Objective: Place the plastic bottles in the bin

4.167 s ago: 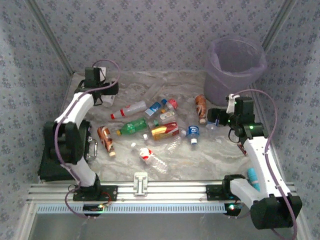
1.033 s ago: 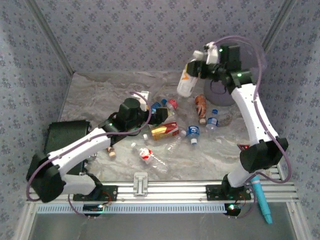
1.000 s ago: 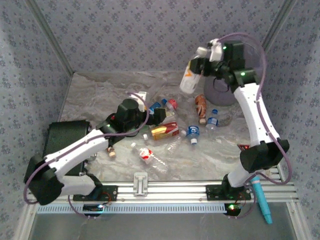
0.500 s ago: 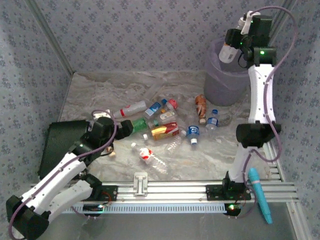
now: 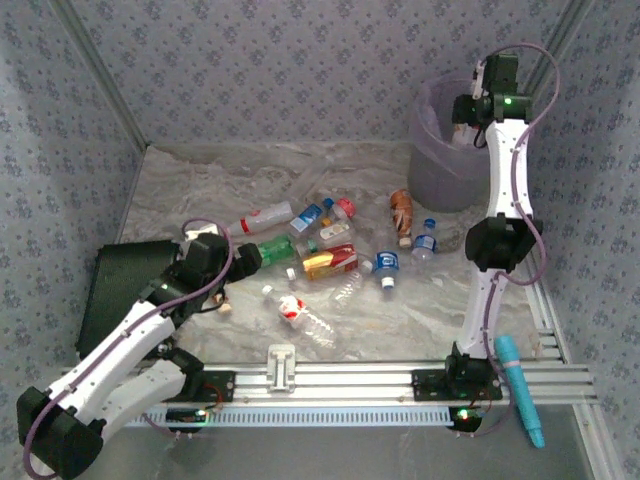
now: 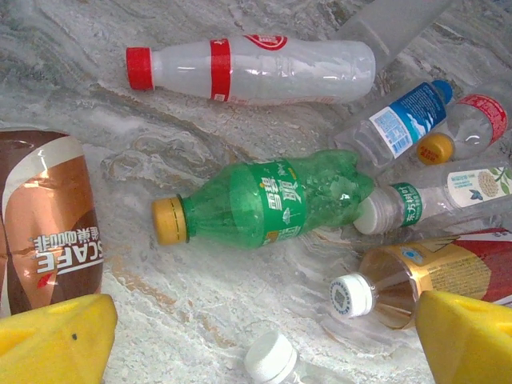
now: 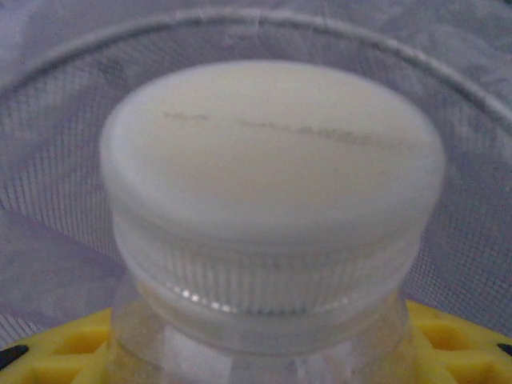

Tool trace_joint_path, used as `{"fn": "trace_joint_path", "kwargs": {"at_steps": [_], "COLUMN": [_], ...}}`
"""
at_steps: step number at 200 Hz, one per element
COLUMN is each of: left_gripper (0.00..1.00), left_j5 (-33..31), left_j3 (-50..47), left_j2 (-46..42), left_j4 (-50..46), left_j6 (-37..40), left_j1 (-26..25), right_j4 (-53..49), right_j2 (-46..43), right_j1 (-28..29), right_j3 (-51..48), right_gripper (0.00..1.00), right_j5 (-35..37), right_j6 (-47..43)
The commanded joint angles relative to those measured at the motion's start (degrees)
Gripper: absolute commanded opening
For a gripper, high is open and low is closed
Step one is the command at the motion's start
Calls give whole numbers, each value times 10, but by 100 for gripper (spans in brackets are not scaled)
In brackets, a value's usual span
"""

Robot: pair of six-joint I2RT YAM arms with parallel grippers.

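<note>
Several plastic bottles lie in a heap mid-table. In the left wrist view a green bottle (image 6: pixel 272 200) with a yellow cap lies just ahead of my left gripper (image 6: pixel 264 348), which stands open with a clear bottle's white cap showing between its yellow fingertips (image 6: pixel 56 336). From above, the left gripper (image 5: pixel 247 258) sits beside the green bottle (image 5: pixel 272 250). My right gripper (image 5: pixel 464 112) is high over the mouth of the bin (image 5: pixel 437 170), shut on a white-capped bottle (image 7: pixel 272 160). The lilac-lined bin (image 7: pixel 64 104) surrounds that cap.
A clear bottle with a red cap (image 6: pixel 264 68), a brown coffee bottle (image 6: pixel 48 216), a gold bottle (image 6: pixel 416 276) and a blue-labelled one (image 6: pixel 404 120) ring the green bottle. A black case (image 5: pixel 120 285) lies at the left. A teal tool (image 5: pixel 520 385) rests near the right arm's base.
The right arm has carried its bottle from above the table over to the bin and raised it over the mouth. The left arm has drawn back to the green bottle's cap end.
</note>
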Motion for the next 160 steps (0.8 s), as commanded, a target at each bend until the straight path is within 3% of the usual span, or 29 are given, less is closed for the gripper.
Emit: {"fn": "trace_joint_path", "kwargs": {"at_steps": [1,97,136,160], "left_gripper": [95,95,95,95], "left_j5": [10,52,82,97], "left_j3": [10,47,49,51], "left_j2": [3,28,29,30], "left_j4": [-18,-42,-51,-61], "left_j6": [4,28,40,55], "left_j1": [10,43,70,93], "right_j4": [-74,-236,-224,-205], "right_j2": [1,-71,-167,-185], "right_j1": [-8,-18,-4,-2], "right_j3": [-8,-75,-204,-201], "right_gripper": [49,48,48,48], "right_j5": [-33,-63,-55,-37], "right_j6": [-30,-8,8,12]}}
